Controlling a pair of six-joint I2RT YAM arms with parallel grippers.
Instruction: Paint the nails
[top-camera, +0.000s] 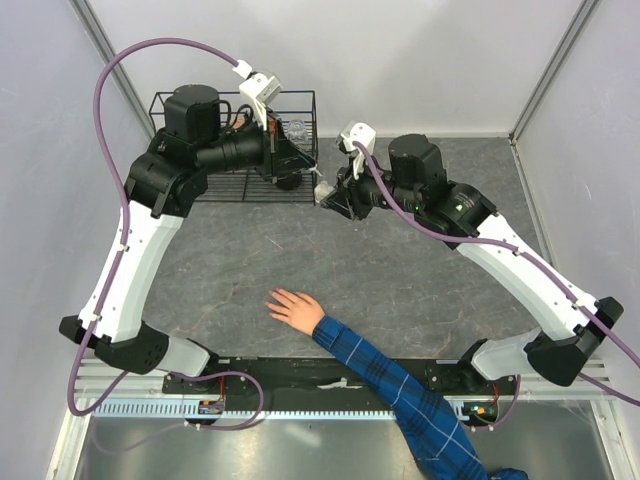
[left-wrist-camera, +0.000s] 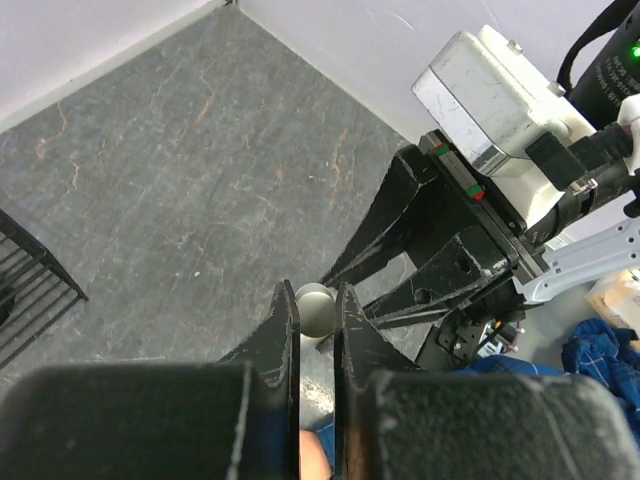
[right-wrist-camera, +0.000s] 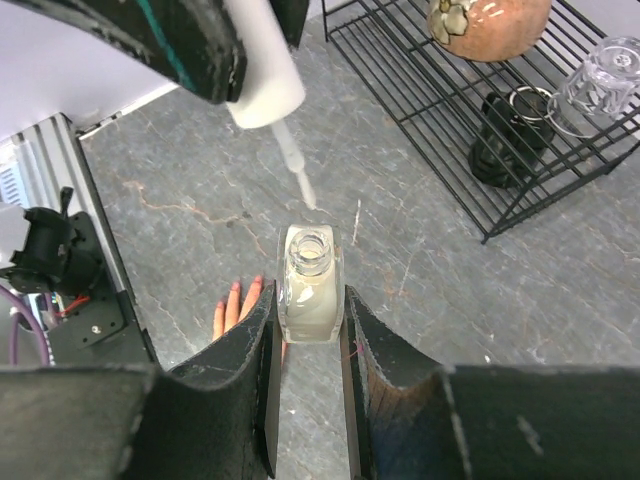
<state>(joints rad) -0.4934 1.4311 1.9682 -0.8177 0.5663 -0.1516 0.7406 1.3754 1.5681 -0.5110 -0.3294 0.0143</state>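
2 arms meet at table (top-camera: 400, 290) back: left gripper (top-camera: 305, 178), right gripper (top-camera: 332, 197) tip to tip beside wire rack (top-camera: 235, 197). Person's hand (top-camera: 295, 308) flat near front, nails (top-camera: 272, 297) well apart from both.
L wrist: left gripper clamped on white cap (left-wrist-camera: 315, 305).
R wrist: right gripper clamped on open bottle (right-wrist-camera: 310, 285); brush (right-wrist-camera: 298, 175) just above its mouth.

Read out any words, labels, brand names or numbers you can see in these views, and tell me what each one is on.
No readable text in any view.
Polish bottle in the right gripper: no label showing.
White brush cap in the left gripper: plain.
Green light: a lamp, no lettering.
Small boards at the near edge: too small to read.
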